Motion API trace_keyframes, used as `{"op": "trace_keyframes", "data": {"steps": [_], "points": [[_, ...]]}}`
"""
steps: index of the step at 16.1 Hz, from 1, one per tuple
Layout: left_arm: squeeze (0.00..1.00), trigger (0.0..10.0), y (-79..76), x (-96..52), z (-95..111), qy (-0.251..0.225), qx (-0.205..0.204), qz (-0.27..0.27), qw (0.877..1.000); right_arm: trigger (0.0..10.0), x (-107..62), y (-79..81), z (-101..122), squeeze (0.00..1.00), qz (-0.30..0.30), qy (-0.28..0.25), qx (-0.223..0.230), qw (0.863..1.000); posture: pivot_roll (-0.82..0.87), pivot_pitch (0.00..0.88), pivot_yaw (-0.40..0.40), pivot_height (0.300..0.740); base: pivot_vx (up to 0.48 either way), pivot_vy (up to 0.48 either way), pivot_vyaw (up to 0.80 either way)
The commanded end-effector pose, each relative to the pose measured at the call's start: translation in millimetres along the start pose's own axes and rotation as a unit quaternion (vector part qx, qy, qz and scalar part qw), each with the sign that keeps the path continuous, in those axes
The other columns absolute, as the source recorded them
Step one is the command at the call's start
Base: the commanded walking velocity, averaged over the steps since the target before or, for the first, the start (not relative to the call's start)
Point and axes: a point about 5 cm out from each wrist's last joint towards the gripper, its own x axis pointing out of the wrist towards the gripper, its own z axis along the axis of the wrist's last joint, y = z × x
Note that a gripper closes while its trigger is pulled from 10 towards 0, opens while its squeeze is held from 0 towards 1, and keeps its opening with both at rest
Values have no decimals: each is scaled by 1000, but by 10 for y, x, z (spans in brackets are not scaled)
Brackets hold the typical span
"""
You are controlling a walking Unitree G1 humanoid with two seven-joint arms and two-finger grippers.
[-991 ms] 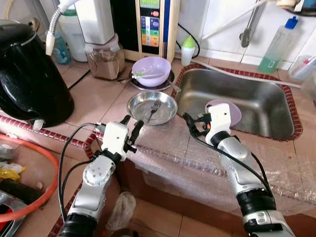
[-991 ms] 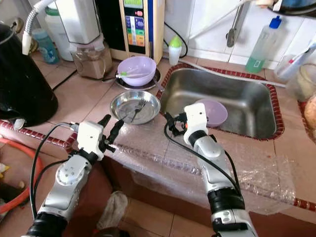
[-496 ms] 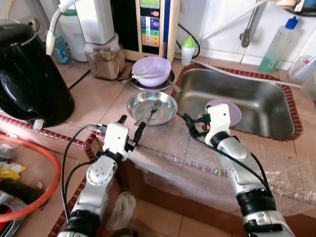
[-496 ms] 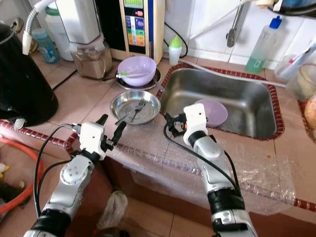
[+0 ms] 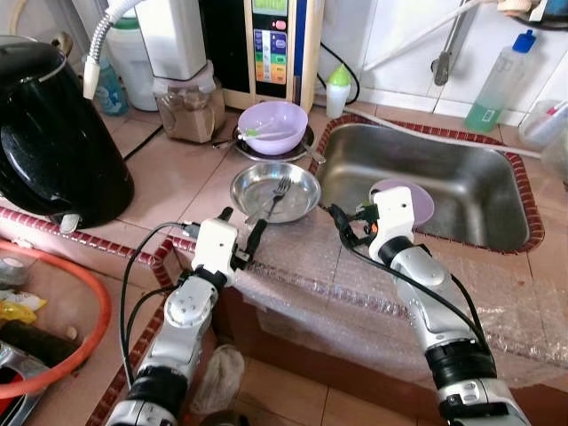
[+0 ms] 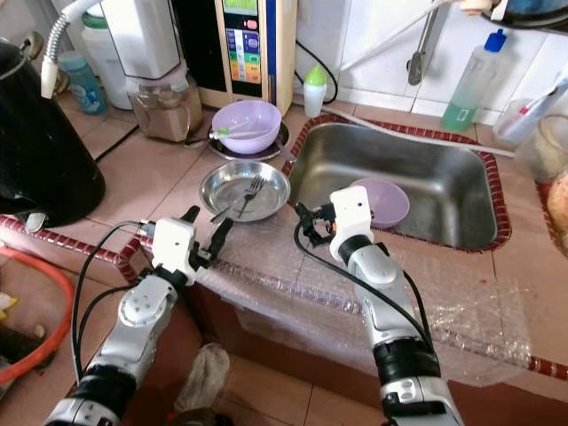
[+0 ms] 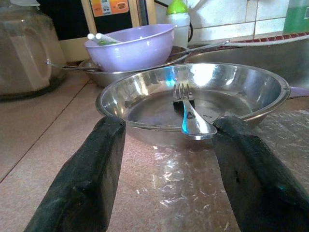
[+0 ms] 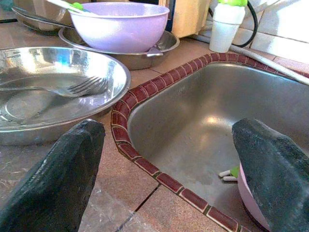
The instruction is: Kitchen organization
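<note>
Table: tiled kitchen top, its front edge covered in clear plastic wrap.
Sink: steel, with a lilac plate lying inside.
Kettle: black, at the left.
Steel dish: shallow, beside the sink; likely light, stiff, slippery, so best gripped at the rim.
Fork: lies in the dish; thin, best pinched by its handle.
Left tool: wide open, empty, just short of the dish.
Right tool: open, empty, at the sink's edge.

arms: silver, jointed; black cables | wrists: white housings | left pincer: black fingers
</note>
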Motion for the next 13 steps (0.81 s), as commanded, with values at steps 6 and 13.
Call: {"op": "trace_keyframes", "data": {"steps": [6, 13], "points": [[0, 118, 73, 35, -21, 4, 8, 0, 1000, 10000, 4, -4, 33, 0, -2, -5, -4, 1000, -23, 0, 39, 740, 0, 0, 0], [0, 10000, 123, 1, 9, -8, 11, 12, 1000, 10000, 8, -17, 16, 0, -1, -2, -6, 1000, -18, 0, 37, 740, 0, 0, 0]]}}
